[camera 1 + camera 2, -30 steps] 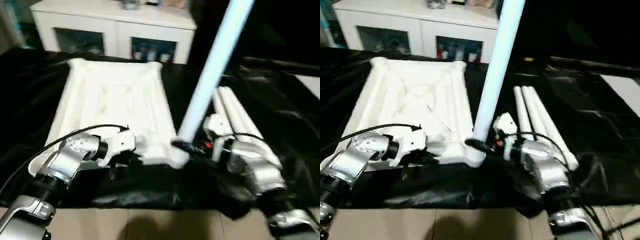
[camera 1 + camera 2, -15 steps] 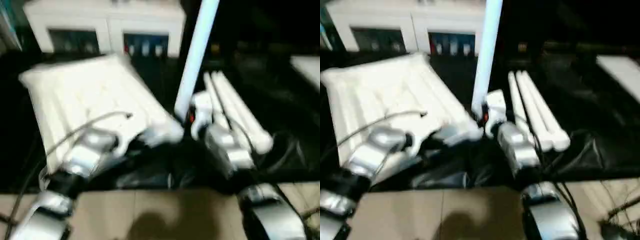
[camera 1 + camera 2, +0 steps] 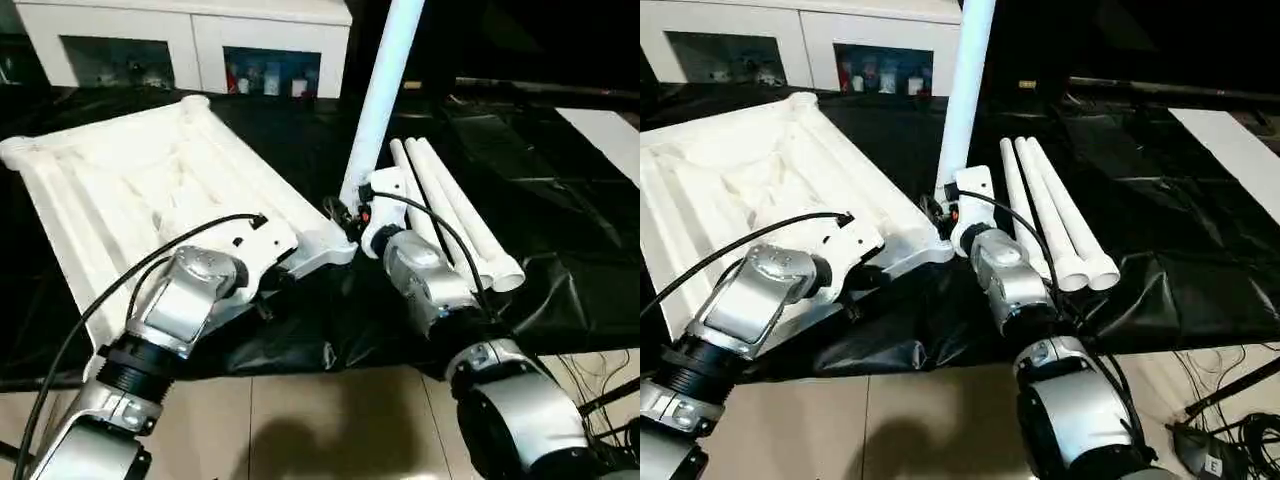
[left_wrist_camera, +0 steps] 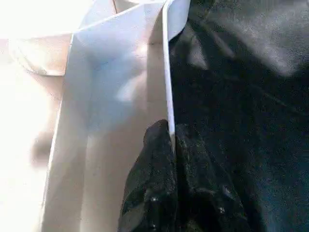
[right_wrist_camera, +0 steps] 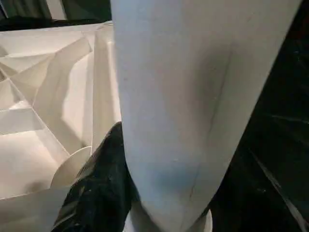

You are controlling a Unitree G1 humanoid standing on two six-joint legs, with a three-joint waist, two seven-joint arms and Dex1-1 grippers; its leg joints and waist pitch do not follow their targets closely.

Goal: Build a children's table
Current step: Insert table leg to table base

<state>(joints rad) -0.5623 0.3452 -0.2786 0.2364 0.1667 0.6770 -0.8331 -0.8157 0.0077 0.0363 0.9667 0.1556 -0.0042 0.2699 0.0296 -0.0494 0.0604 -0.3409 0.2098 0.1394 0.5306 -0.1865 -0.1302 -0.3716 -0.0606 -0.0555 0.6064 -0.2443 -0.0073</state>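
White plastic top [image 3: 150, 190] now lies swung askew, left tool [image 4: 173, 145] pinching its rim, while right tool [image 3: 352, 212], clamped on the upright leg [image 3: 380, 100], keeps it at the near corner socket, seating unfinished.

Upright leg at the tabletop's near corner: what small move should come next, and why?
Probably press the upright leg straight down into the corner socket. The right gripper clasps its base at the tabletop corner, while the left gripper pinches the rim nearby, steadying it. Three legs lie unused beside it. Whether the leg is fully seated is not visible.
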